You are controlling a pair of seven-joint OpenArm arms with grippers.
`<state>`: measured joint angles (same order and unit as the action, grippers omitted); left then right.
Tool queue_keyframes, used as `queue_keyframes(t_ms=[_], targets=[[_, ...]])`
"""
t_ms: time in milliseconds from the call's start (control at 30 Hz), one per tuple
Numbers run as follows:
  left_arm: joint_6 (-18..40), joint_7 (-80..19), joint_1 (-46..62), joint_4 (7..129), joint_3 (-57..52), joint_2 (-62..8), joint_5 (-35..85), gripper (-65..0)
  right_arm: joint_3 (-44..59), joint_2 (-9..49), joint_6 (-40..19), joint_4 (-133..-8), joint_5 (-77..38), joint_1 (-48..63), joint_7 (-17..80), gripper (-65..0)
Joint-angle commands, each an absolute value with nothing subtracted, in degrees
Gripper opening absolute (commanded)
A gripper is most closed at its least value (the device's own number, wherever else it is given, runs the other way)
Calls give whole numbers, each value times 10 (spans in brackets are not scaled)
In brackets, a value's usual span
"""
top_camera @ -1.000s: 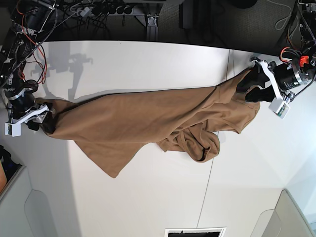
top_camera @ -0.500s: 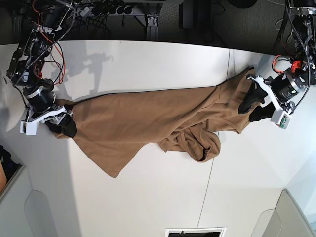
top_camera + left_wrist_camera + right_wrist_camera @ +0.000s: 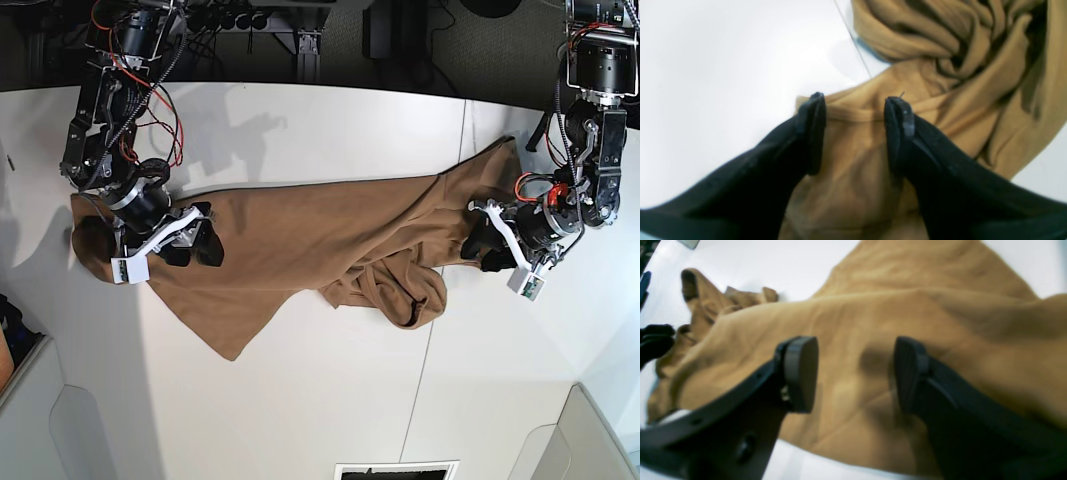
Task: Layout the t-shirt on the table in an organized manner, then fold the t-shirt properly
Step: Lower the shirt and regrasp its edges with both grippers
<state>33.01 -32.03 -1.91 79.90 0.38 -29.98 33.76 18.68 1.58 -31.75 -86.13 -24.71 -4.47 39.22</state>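
the shirt (image 3: 300,235) lies stretched lengthwise across the table (image 3: 300,400), running from the left side to just past the seam on the right. it is not laid out: the body is a long, skewed band with one corner trailing toward the near side, and a bunched, twisted lump sits near the seam, where folds overlap. no sleeve or collar is set square, as far as the base view shows.

the left gripper (image 3: 853,110), at the right of the base view, hangs over the shirt's right end with its jaws apart; a hemmed edge lies between the fingers (image 3: 813,130) but nothing is pinched. beyond it the crumpled mass is plain in that wrist view.

the right gripper (image 3: 857,373), at the left of the base view, stands over the broad flat part of the cloth, jaws likewise apart and holding nothing. the cloth below it is smooth with shallow creases. the shaded left end of the shirt lies beside and behind it, short of the left table edge.

judgement: the task is at an early stage. layout is incomplete; the bunched section must be opened and the outline squared. folding has not begun. both grippers seem placed for a fresh grasp.
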Motion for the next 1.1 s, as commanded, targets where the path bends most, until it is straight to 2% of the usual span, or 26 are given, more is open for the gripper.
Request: queue_keyframes(t_ms=[0,267,467,833,967,1067], targets=[[332,-308,-27,799,2,-308,344,-345,186,19,-314,-871,-247,-55,378,-294],[330,-312,-27,757,2,-281,297,-345,186,29,-313,-861,-233,-21,425,-294],[242,-320,-27,729,2,-304,244,-345,187,72,-316,-862,-259,54,422,-294],[158,-393,-10,731,-3,-327,246,-345,188,114,-321,-868,-306,102,418,-294],[154,-380,14,789,-51,-325,261,-345,188,114,-328,-893,-330,102,418,-294],[187,-377,28,861,-85,-325,295,-345,188,114,-328,-935,-330,102,418,-294]])
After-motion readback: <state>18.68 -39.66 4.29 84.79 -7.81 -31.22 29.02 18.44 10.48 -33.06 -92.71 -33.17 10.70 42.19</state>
